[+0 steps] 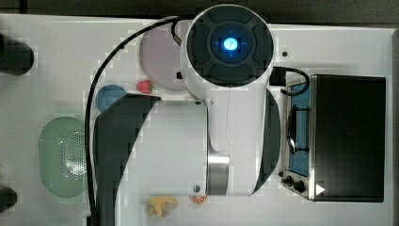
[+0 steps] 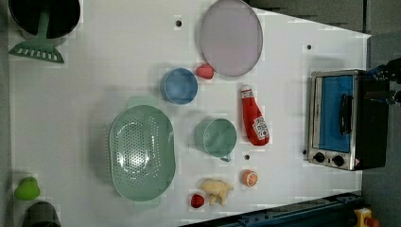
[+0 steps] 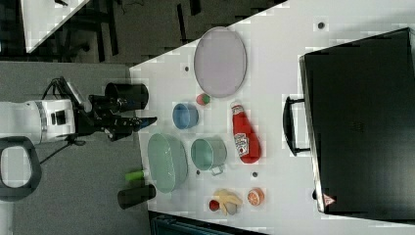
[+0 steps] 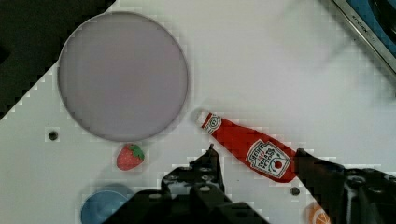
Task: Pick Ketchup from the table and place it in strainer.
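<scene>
The Ketchup [image 2: 253,116] is a red bottle with a white cap and a white label, lying flat on the white table between the green mug [image 2: 216,137] and the toaster oven [image 2: 340,120]. It also appears as the bottle [image 4: 252,149] in the wrist view and the bottle [image 3: 244,134] in the right view. The strainer [image 2: 141,151], a pale-green perforated oval basket, sits beyond the mug at the left view's left, and nothing lies in it. My gripper [image 4: 256,156] is open, held high above the table with its dark fingers [image 4: 210,161] either side of the bottle's label end. In the top view my arm hides the bottle.
A lilac plate [image 2: 231,37], a strawberry [image 2: 204,71] and a blue bowl [image 2: 178,86] lie near the bottle's cap end. An orange slice [image 2: 249,178], a banana [image 2: 216,189] and a small red fruit [image 2: 197,201] sit by the table edge. A black pot with a green spatula [image 2: 42,28] stands in a corner.
</scene>
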`<action>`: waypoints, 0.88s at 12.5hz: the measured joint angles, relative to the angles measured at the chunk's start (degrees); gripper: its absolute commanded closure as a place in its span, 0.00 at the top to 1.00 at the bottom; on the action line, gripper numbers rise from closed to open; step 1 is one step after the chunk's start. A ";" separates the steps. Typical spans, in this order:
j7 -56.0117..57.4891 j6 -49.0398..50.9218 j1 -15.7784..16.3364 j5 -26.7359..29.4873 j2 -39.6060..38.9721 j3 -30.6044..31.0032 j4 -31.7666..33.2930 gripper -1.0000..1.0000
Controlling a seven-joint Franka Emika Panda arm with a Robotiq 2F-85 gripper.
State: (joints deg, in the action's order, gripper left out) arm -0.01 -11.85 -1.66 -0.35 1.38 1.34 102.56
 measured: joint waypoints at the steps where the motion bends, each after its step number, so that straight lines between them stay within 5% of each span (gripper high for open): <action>1: -0.28 2.54 -2.29 0.03 3.09 2.01 3.97 0.79; 3: -0.48 6.77 -4.14 0.50 9.39 2.94 10.24 1.00; 8: 2.05 4.79 -5.48 1.60 13.63 3.81 11.47 1.00; 11: 10.72 -0.21 -5.84 1.62 13.28 4.30 17.51 1.00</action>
State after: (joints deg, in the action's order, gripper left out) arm 10.71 -12.06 -7.50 1.28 14.66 5.64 120.07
